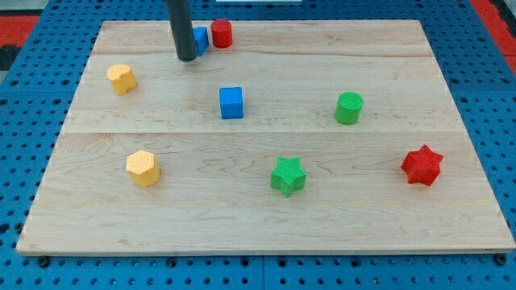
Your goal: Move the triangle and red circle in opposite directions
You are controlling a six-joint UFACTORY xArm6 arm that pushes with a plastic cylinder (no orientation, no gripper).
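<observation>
A red circle block (pixel 222 34) stands near the board's top edge, left of centre. A blue block (pixel 200 39), partly hidden by the rod so its shape is hard to make out, sits right beside it on the left; they look touching. My tip (pixel 186 57) rests on the board just left of and slightly below the blue block, close against it.
The wooden board (pixel 266 217) lies on a blue pegboard surface. On it: a yellow block (pixel 122 78) at left, a yellow hexagon (pixel 143 168) lower left, a blue cube (pixel 231 102), a green cylinder (pixel 349 108), a green star (pixel 288 176), a red star (pixel 422 165).
</observation>
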